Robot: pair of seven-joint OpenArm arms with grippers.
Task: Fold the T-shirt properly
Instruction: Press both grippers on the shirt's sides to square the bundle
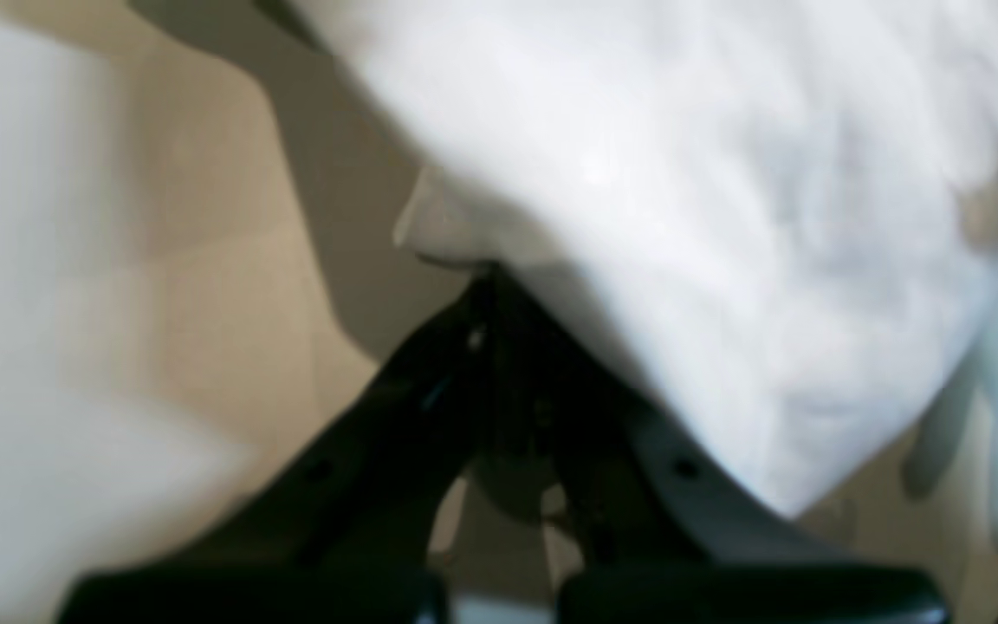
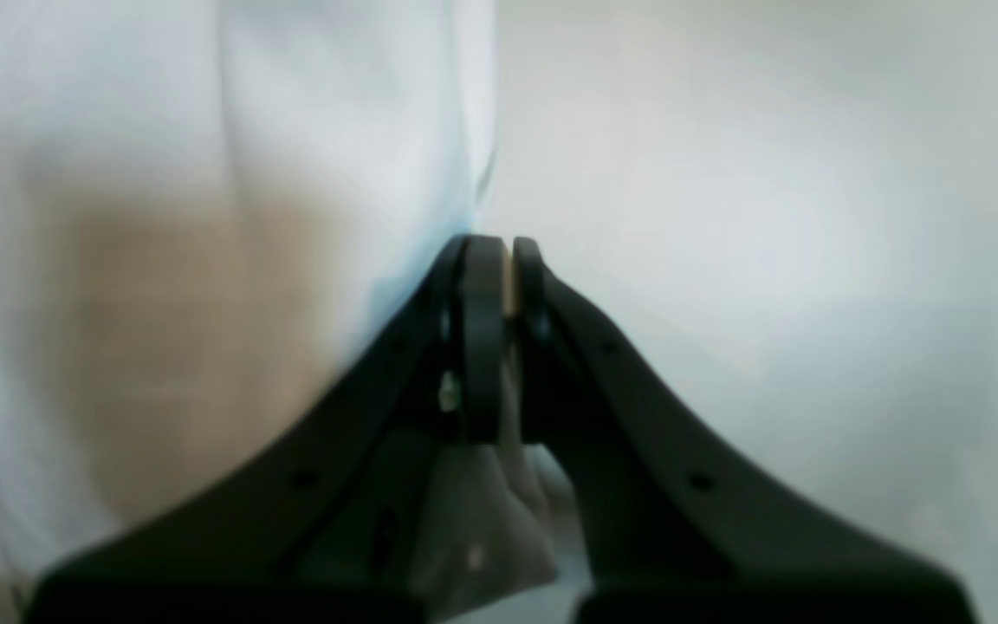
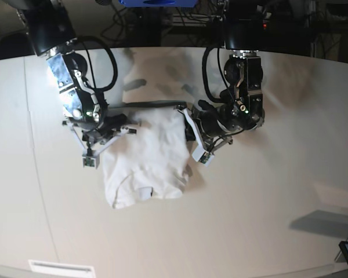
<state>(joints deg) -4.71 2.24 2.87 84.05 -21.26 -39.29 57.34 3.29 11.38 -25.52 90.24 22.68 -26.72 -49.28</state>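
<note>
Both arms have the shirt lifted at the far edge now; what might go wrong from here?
1. The plain white cotton T-shirt is pinched only at thin edges by the left gripper and right gripper; either corner might slip.
2. The hanging collar end looks bunched, so laying it down may trap wrinkles.
3. Uneven arm motion may skew the fold on the off-white tabletop.

One T-shirt, two hands, left hand and right hand, one table.

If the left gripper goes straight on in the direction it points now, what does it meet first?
Most likely the T-shirt itself: the left gripper is shut on its edge, and white cloth fills the view just ahead. Blur hides what lies beyond.
</note>
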